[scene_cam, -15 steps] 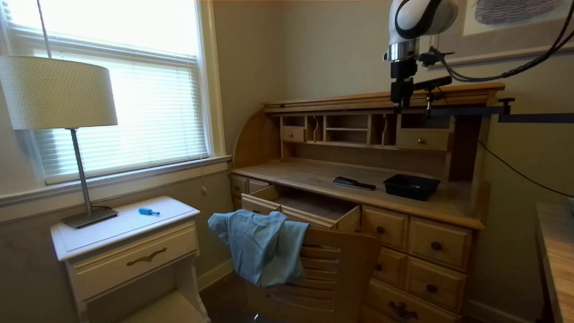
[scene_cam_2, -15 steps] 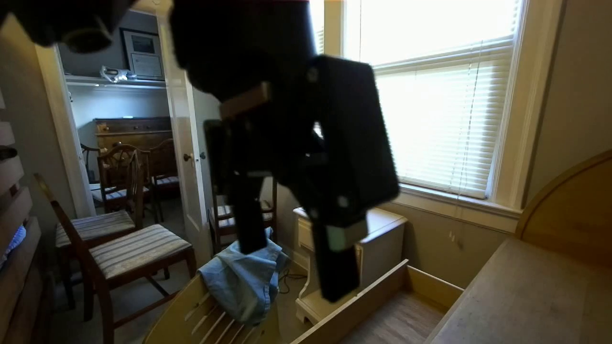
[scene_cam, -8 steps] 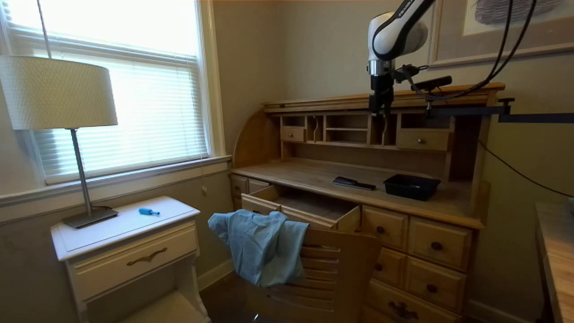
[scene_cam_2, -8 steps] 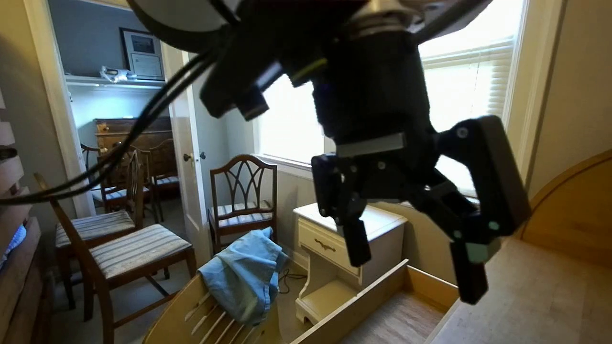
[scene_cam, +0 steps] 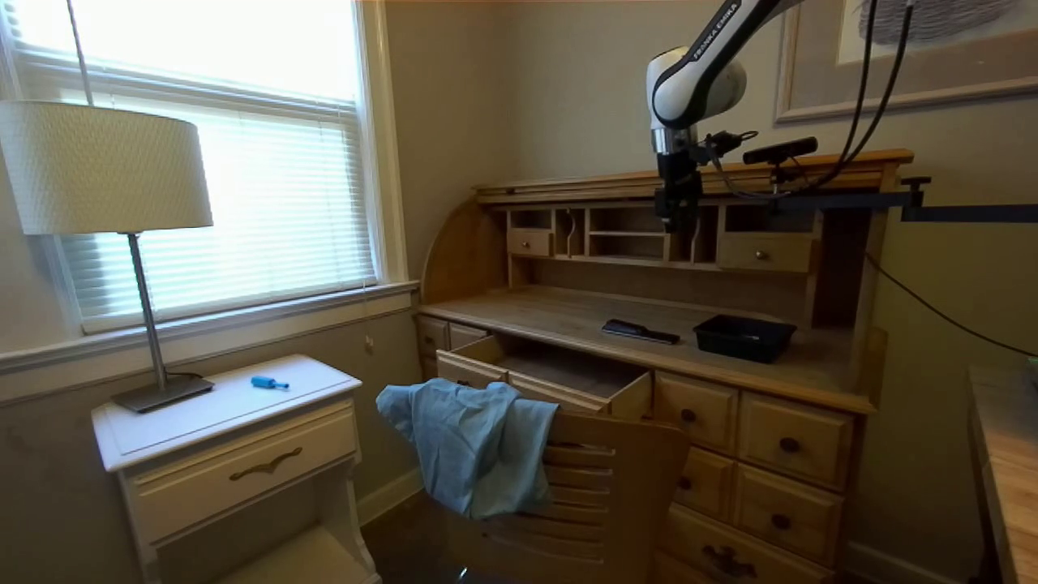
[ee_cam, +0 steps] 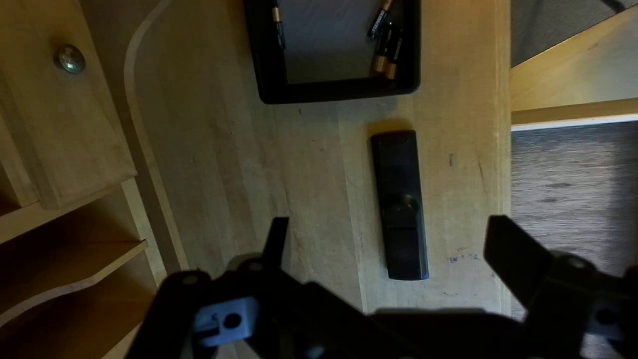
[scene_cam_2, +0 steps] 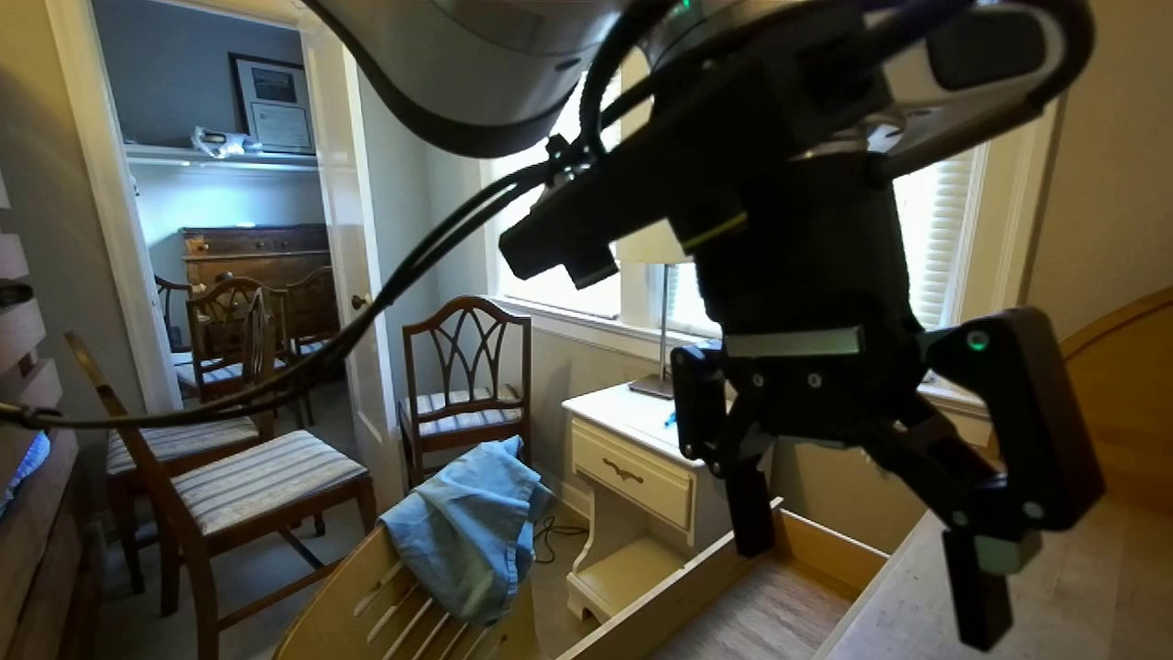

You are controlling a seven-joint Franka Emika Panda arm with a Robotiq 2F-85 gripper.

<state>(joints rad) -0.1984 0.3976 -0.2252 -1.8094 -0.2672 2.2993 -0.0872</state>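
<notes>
A: What stage is shown?
B: The tool (scene_cam_2: 869, 594), spread wide and holding nothing, hangs above the bench (ee_cam: 309, 174). The black remote control (ee_cam: 400, 184) lies on that bench, framed by the tool in the wrist view and untouched; a tray (ee_cam: 339, 91) of batteries (ee_cam: 383, 47) stands near it.
A: What is done, and what is left?
B: Apparently alignment only; any grasp remains to be made.
</notes>
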